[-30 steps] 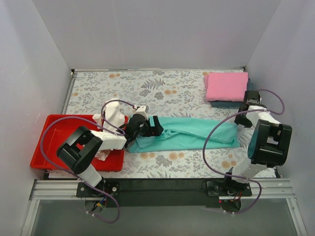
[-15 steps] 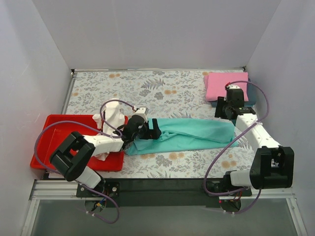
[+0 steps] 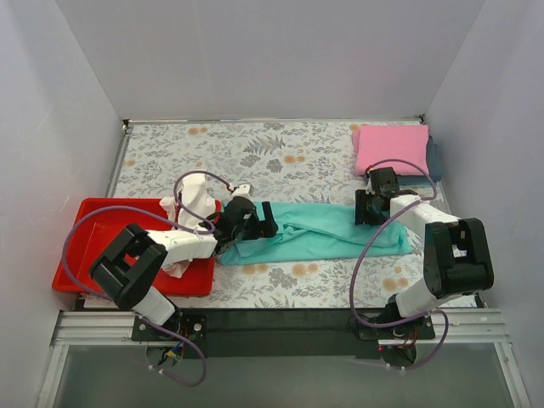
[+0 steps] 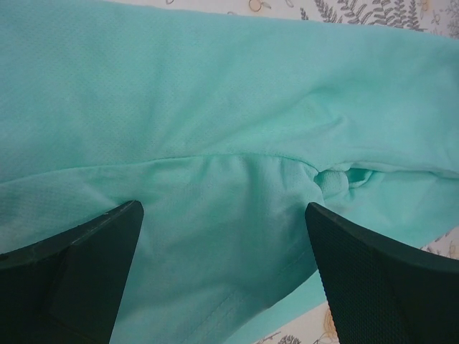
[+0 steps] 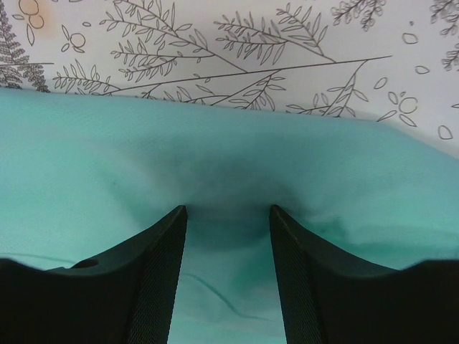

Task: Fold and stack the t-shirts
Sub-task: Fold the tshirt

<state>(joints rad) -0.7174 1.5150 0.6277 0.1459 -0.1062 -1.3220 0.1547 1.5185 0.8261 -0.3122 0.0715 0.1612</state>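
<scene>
Teal t-shirt (image 3: 327, 233) lengthwise left-to-right

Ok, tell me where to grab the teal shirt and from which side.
Best take the teal shirt by its two short ends, coming down from above: it lies flat as a long band across the table, and the left claw and right claw each hang open over one end.

No writing, label, brand, number or sign can be read on anything in view.
</scene>
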